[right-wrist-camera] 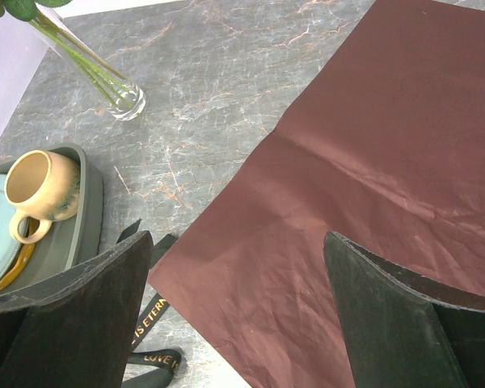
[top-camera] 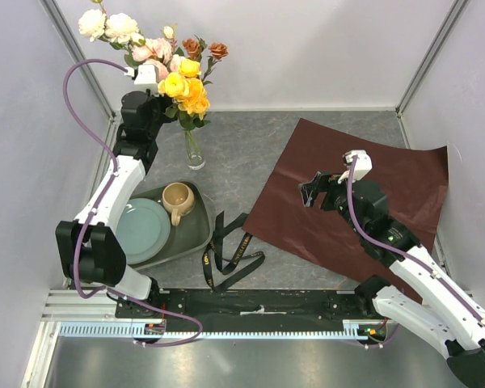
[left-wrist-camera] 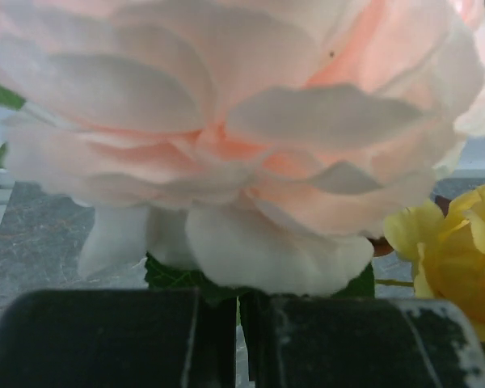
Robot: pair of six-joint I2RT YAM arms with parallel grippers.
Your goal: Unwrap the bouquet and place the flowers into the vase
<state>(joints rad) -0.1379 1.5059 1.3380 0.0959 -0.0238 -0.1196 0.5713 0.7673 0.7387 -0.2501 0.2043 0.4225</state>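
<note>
Ribbon: the black ribbon (top-camera: 230, 257) is lying loose and untied on the surface (top-camera: 250, 145) just ahead of the arm bases, well apart from the flowers (top-camera: 182, 81), so the untying is looking done.
Tray: a dark tray (top-camera: 192, 234) carrying a pale green plate (top-camera: 141, 230) and a tan mug (top-camera: 178, 200) is sitting left of the ribbon, playing no part in the task.
Wrapping: the maroon paper (top-camera: 291, 218) is lying spread flat on the right half of the surface with no stems on it; the unwrapping is looking finished.
Right gripper: the right gripper (top-camera: 311, 191) is hovering over the near-left part of the paper, its jaws standing wide apart and carrying nothing.
Vase: the clear glass vase (top-camera: 194, 150) is standing upright behind the tray, with green stems showing inside it.
Flowers: yellow, pink, cream and rust blooms are rising from the vase as one bunch; no stem is lying on the surface, so the placing is appearing all but complete.
Left gripper: the left gripper (left-wrist-camera: 238, 301) is sitting up among the blooms, right under a big pink-cream rose (left-wrist-camera: 226, 137), its jaws pressed together; a sliver of green is showing at the slit, but whether a stem is being pinched cannot be told.
Remaining: by my reading, only freeing the left arm from the bunch.
Writing: gold letters on the ribbon are reading "LOVE" and "ETERN" in the right wrist view, the rest being cut off; no other writing is showing.
</note>
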